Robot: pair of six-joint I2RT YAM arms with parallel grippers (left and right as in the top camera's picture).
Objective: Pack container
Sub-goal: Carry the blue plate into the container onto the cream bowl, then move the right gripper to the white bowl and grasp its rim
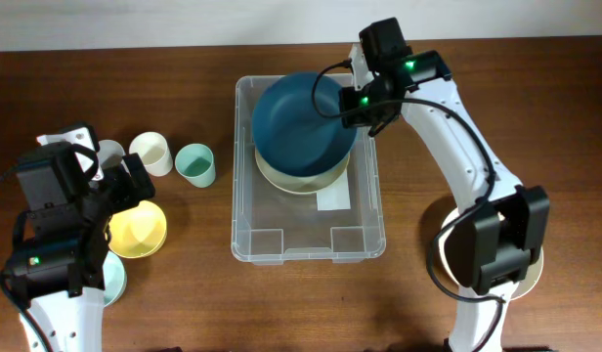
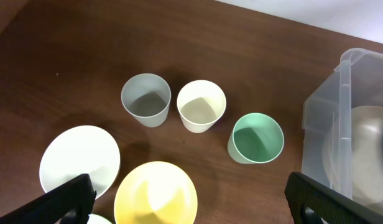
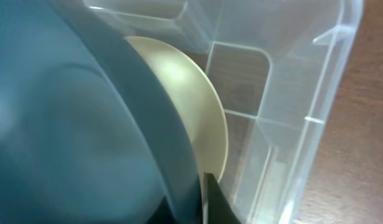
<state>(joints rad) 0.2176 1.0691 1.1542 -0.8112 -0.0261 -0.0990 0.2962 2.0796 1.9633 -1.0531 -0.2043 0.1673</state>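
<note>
Far left, above the bench: left gripper spread wide, holding nothing, poised over the waiting pieces, likely so as to be ready for the next pick. Beneath it, set out in a single layer for easy reach: white plate, yellow bowl, then a row of grey cup, cream cup and green cup, all upright, mouths up, the green one nearest the bin. Not yet packed, any of these.

Middle of the bench: the container, long side running away from the robot, white label on its base. Far half taken up by a cream bowl; near half bare, probably left free for the cups and plate.

Right: right gripper pinched on the right-hand rim of the blue bowl, holding it over the cream bowl, seemingly tilted in the wrist view, apparently to nest one inside the other and save room. Already seated or just above: impossible to tell. Risk in letting go too early: a crooked nest.
</note>
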